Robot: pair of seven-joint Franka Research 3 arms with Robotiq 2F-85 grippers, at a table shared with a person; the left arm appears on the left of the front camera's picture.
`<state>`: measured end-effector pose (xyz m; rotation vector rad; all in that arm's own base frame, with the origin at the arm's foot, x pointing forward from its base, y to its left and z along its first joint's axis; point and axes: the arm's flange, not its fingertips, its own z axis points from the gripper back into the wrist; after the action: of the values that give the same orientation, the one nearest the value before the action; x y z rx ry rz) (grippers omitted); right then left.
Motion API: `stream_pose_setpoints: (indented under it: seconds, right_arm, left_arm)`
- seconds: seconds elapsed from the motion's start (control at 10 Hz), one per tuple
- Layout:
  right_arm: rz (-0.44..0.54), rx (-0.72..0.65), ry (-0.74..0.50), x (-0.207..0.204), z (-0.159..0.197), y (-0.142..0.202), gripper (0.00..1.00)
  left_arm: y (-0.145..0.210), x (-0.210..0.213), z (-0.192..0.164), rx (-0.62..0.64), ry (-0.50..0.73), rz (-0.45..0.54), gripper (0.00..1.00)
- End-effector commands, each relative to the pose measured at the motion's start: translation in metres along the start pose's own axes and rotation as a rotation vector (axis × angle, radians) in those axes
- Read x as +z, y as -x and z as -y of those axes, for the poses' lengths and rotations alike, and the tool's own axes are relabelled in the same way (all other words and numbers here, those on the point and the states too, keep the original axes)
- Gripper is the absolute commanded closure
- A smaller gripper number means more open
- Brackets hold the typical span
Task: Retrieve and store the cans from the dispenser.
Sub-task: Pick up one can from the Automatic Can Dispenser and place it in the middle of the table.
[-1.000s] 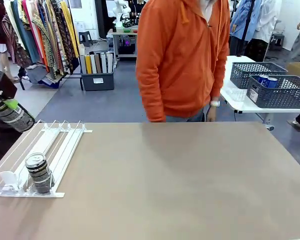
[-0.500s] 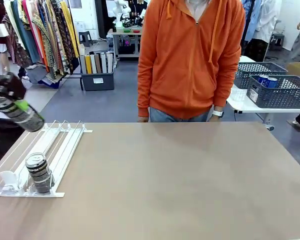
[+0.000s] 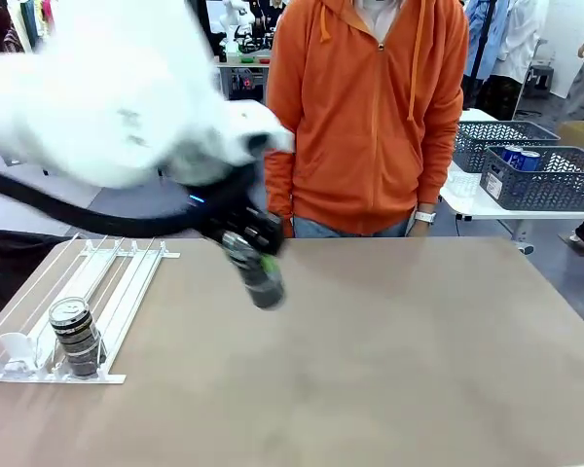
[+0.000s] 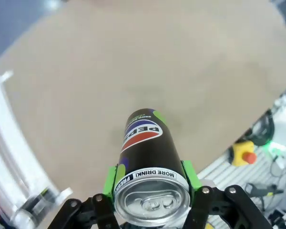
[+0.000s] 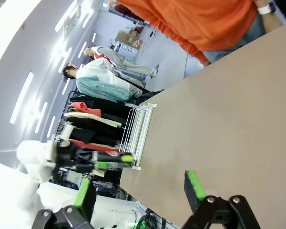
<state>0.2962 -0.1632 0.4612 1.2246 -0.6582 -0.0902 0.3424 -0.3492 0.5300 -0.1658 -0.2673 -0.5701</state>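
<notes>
Left gripper (image 3: 258,266) is out over the table (image 3: 399,360), left of centre and near the far edge. It is in front of the person (image 3: 370,107) in an orange hoodie. The arm is motion-blurred in the front view. Its fingers are closed on a dark can (image 3: 267,289), which is tilted with its free end pointing down at the table and not touching it.

In the left wrist view the green pads (image 4: 109,180) clamp both sides of the can (image 4: 144,143) near its silver top. The top faces the camera and the can points away over bare tabletop. It is black with a red, white and blue logo. The jaws are only as far apart as the can is wide.

Right gripper (image 5: 140,188) is wide open with nothing between its pads (image 5: 194,185). It hangs above the table, looking across it toward the dispenser (image 5: 139,128).

The dispenser (image 3: 117,292) is a white wire rack on the table's left side. A second can (image 3: 75,336), dark with pale bands, stands upright in a lane at the near end, against the white stops. It also shows blurred at the lower left of the left wrist view (image 4: 31,212).

On a separate white table far right there are two dark baskets (image 3: 555,190). Blue cans (image 3: 518,156) sit inside the nearer one.
</notes>
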Motion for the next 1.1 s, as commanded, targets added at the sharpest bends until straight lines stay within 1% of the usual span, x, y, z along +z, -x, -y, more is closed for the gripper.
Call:
stream_pose_setpoints:
  seconds: [0.0, 0.1, 0.2, 0.3, 0.4, 0.5, 0.8, 1.0]
  right_arm:
    - [0.026, 0.011, -0.023, -0.003, -0.002, -0.003, 0.00]
    - [0.026, 0.011, -0.023, -0.003, -0.002, -0.003, 0.00]
    - [0.026, 0.011, -0.023, -0.003, -0.002, -0.003, 0.00]
    - [0.026, 0.011, -0.023, -0.003, -0.002, -0.003, 0.00]
    - [0.026, 0.011, -0.023, -0.003, -0.002, -0.003, 0.00]
    - [0.026, 0.011, -0.023, -0.003, -0.002, -0.003, 0.00]
    - [0.026, 0.011, -0.023, -0.003, -0.002, -0.003, 0.00]
    - [0.026, 0.011, -0.023, -0.003, -0.002, -0.003, 0.00]
  left_arm:
    - [-0.057, -0.039, 0.019, -0.072, -0.047, -0.079, 1.00]
    - [-0.063, -0.065, 0.033, -0.079, -0.064, -0.086, 1.00]
    - [-0.063, -0.092, 0.040, -0.089, -0.127, -0.095, 1.00]
    - [-0.062, -0.114, 0.046, -0.109, -0.122, -0.113, 1.00]
    - [-0.060, -0.133, 0.047, -0.120, -0.152, -0.127, 1.00]
    - [-0.060, -0.143, 0.047, -0.126, -0.159, -0.146, 1.00]
    - [-0.063, -0.147, 0.045, -0.115, -0.153, -0.164, 1.00]
    - [-0.063, -0.147, 0.044, -0.148, -0.133, -0.178, 1.00]
